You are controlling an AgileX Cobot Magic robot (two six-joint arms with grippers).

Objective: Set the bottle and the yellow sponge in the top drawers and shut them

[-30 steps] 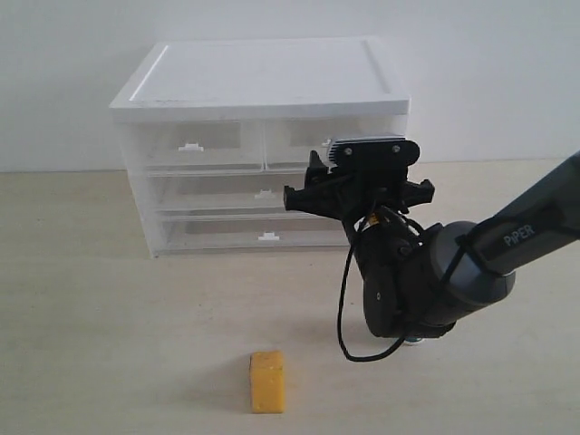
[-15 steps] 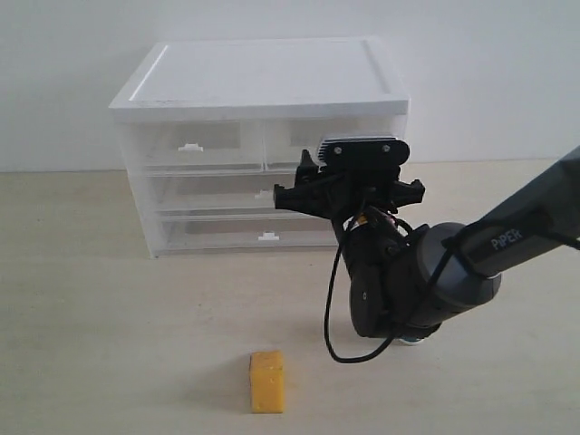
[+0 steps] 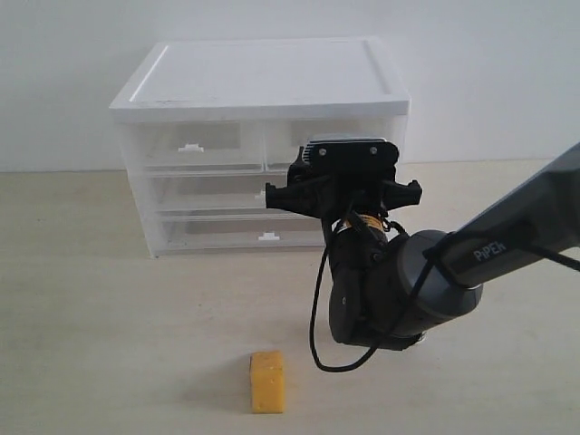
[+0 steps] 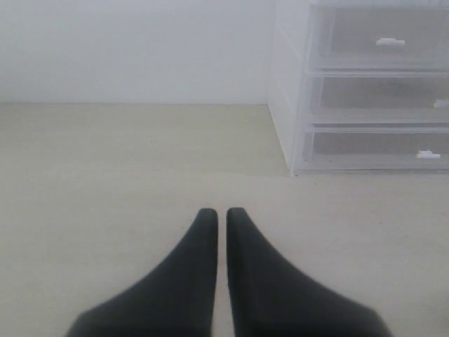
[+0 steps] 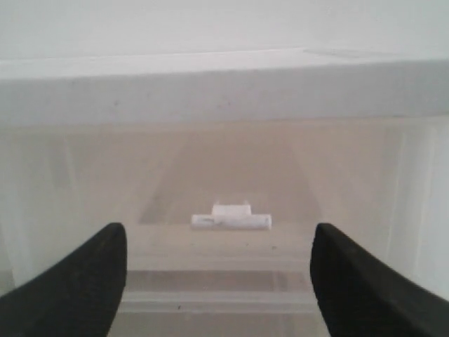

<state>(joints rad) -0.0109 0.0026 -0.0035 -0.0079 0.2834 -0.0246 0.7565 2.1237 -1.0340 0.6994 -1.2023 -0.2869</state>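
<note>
The yellow sponge (image 3: 267, 381) stands alone on the table near the front, left of my right arm (image 3: 399, 290). The bottle shows in no view. Both top drawers look shut: the left one (image 3: 190, 145) in full view, the right one (image 3: 288, 138) partly behind the right wrist. My right gripper (image 5: 219, 235) is open and faces the right top drawer's white tab handle (image 5: 231, 220), which lies between the fingers and a little beyond them, untouched. My left gripper (image 4: 222, 213) is shut on nothing and hovers over bare table, well away from the cabinet (image 4: 287, 105).
The white-topped cabinet (image 3: 263, 77) stands against the back wall, with two full-width lower drawers (image 3: 227, 231) shut. A black cable (image 3: 317, 335) loops down from the right arm toward the table, close to the sponge.
My right arm has swung left and slightly back from the cabinet front, still open. The sponge and the drawers have not moved.
</note>
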